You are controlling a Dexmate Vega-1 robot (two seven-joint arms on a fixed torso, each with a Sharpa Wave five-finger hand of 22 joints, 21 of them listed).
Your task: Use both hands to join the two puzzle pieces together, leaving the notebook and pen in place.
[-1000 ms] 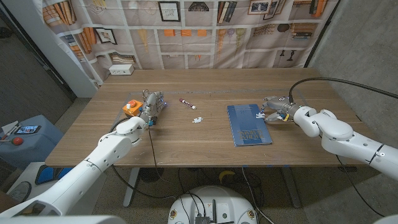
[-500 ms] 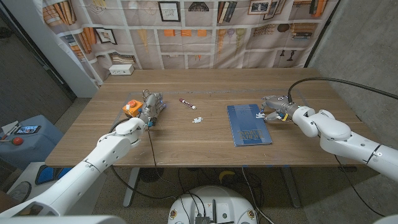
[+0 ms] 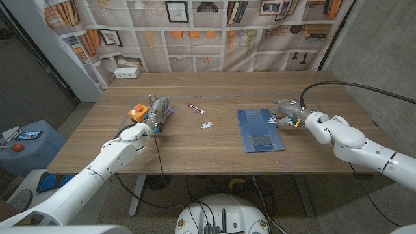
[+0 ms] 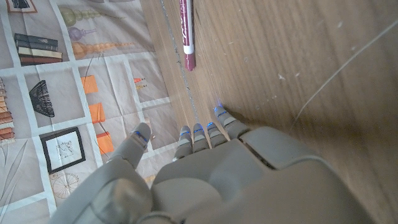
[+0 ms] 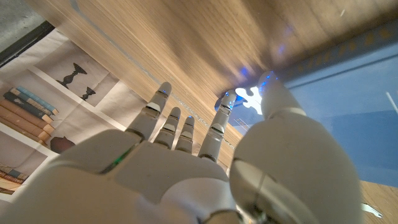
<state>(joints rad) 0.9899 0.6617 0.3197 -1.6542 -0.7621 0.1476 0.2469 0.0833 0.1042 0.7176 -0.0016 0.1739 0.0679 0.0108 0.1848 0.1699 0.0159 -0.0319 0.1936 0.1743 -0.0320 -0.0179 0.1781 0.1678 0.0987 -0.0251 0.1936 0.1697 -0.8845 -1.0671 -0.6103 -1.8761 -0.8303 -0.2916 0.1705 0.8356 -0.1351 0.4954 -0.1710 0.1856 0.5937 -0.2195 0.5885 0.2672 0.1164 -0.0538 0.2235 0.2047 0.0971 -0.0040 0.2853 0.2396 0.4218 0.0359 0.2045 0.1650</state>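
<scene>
Wooden table [image 3: 221,146]: right hand [image 3: 286,112] over puzzle piece [image 3: 272,120] on notebook [image 3: 259,133].

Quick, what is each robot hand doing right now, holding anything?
Left hand: open, holding nothing, near the pen.
Right hand: fingers apart over a puzzle piece on the blue notebook; cannot tell if it grips it.

I saw a wooden table [image 3: 214,146] with a plain plank top. Past the hands hung a printed backdrop sheet [image 3: 214,32] showing shelves, books and framed pictures; a white box [image 3: 127,73] sat at its foot beyond the left hand. Grey wall [image 3: 383,52] stood outboard of the right hand. A blue stool [image 3: 26,140] with small items sat outboard of the left arm. Lighting was even.
</scene>
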